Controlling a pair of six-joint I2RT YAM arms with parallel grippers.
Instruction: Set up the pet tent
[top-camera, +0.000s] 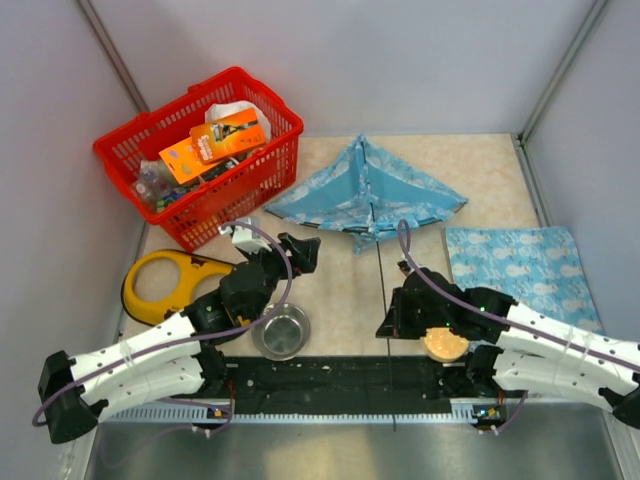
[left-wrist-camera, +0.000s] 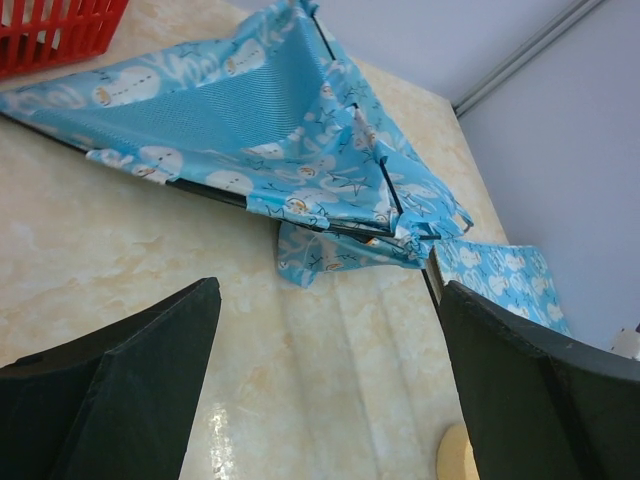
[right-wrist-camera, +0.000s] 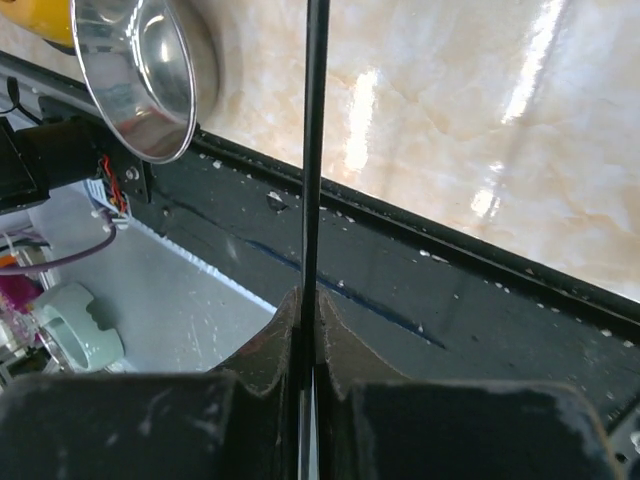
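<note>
The pet tent (top-camera: 365, 195) lies collapsed at the back middle of the table, light-blue printed fabric with dark poles along its edges. It fills the upper part of the left wrist view (left-wrist-camera: 270, 130). One thin dark pole (top-camera: 381, 270) runs from the tent toward the near edge. My right gripper (top-camera: 392, 318) is shut on this pole (right-wrist-camera: 315, 150), which stands pinched between the closed jaws (right-wrist-camera: 310, 295). My left gripper (top-camera: 300, 252) is open and empty (left-wrist-camera: 330, 300), well above bare table just in front of the tent's left corner.
A flat blue printed mat (top-camera: 520, 270) lies at the right. A red basket (top-camera: 200, 155) full of items stands back left. A yellow ring-shaped object (top-camera: 165, 283), a steel bowl (top-camera: 282, 330) and a tan disc (top-camera: 444, 345) lie near the front black strip (top-camera: 340, 375).
</note>
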